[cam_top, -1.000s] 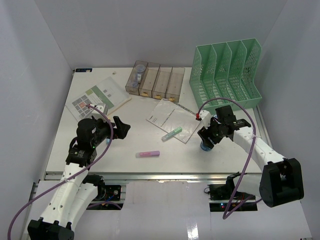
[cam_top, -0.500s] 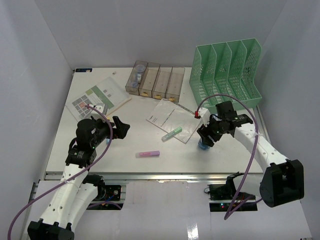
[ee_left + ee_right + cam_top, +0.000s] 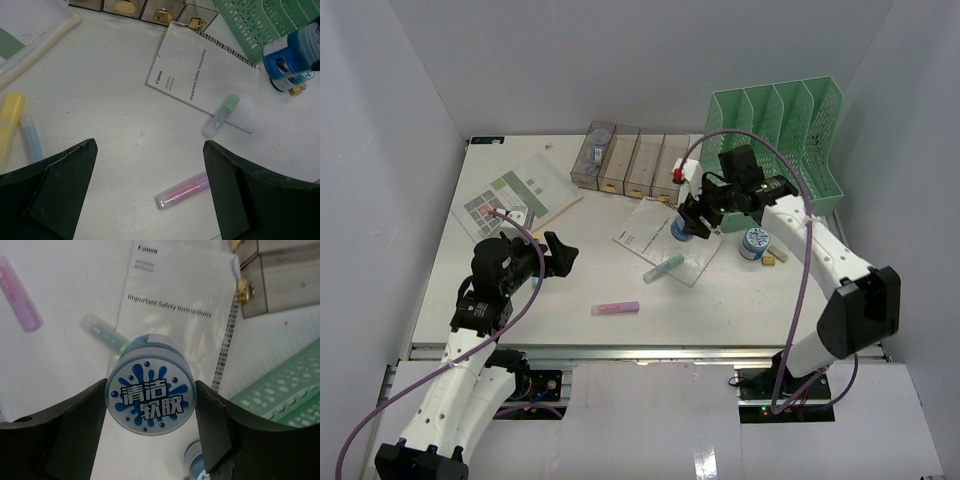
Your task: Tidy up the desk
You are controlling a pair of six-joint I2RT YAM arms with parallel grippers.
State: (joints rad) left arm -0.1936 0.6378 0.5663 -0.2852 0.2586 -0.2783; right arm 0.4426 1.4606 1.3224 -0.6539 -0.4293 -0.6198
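Little looks sorted on the desk (image 3: 750,300) spread under both arms: the right gripper (image 3: 692,222) clamps a blue tub (image 3: 151,390) over the booklet (image 3: 650,235), the left gripper (image 3: 558,253) gapes empty at 9 o'clock, and the pink tube (image 3: 616,309) at 6 and the green tube (image 3: 665,266) lie loose.

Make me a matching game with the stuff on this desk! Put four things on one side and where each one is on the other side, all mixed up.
Things:
1. pink marker
2. green-capped marker
3. blue tub
4. yellow marker

Places:
A. lying on the booklet
B. beside a pale blue marker
C. by itself near the front rail of the desk
D. between the fingers of the right gripper

Pairs: 1-C, 2-A, 3-D, 4-B
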